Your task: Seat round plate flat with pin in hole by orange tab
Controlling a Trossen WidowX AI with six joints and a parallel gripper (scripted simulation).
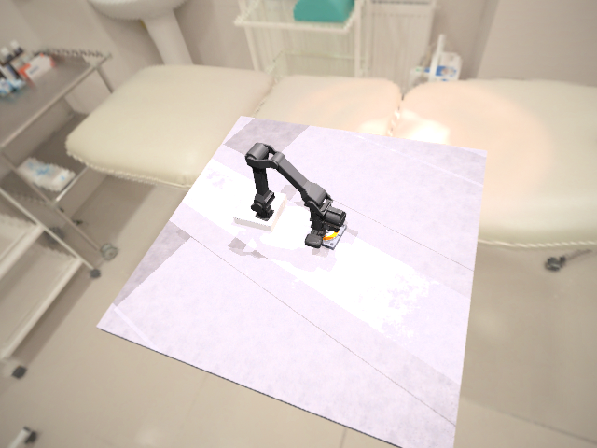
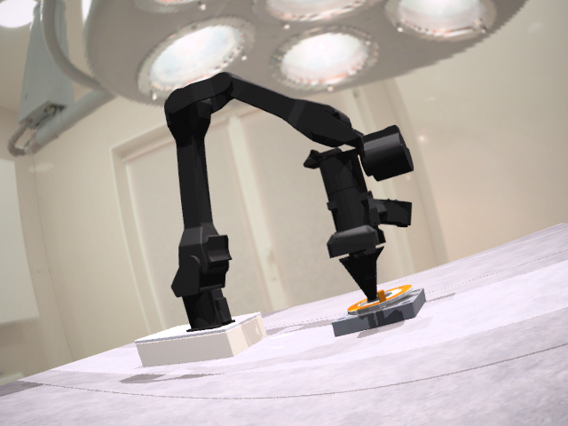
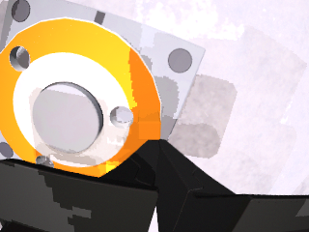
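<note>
The round plate (image 1: 331, 236) (image 2: 403, 289) (image 3: 72, 36), an orange ring around a white middle, sits around the grey post (image 3: 68, 118) above the square grey base (image 2: 375, 320) (image 3: 192, 72). In the exterior view it rides above the base, with a gap under part of its rim. Its orange tab (image 2: 381, 295) (image 3: 149, 130) stands up near the rim. A hole (image 3: 122, 116) lies inward of the tab; I cannot make out the pin in it. My gripper (image 2: 372, 298) (image 3: 155, 146) is shut and empty, its tips low beside the tab, apparently against it. The top view hides the tips.
The arm's white mounting block (image 1: 253, 221) (image 2: 187, 351) stands to the left of the base. The base has dark round corner marks (image 3: 180, 60) and a dark notch mark (image 3: 99, 17) at one edge. The plate shows two other holes (image 3: 19, 58) (image 3: 44, 160).
</note>
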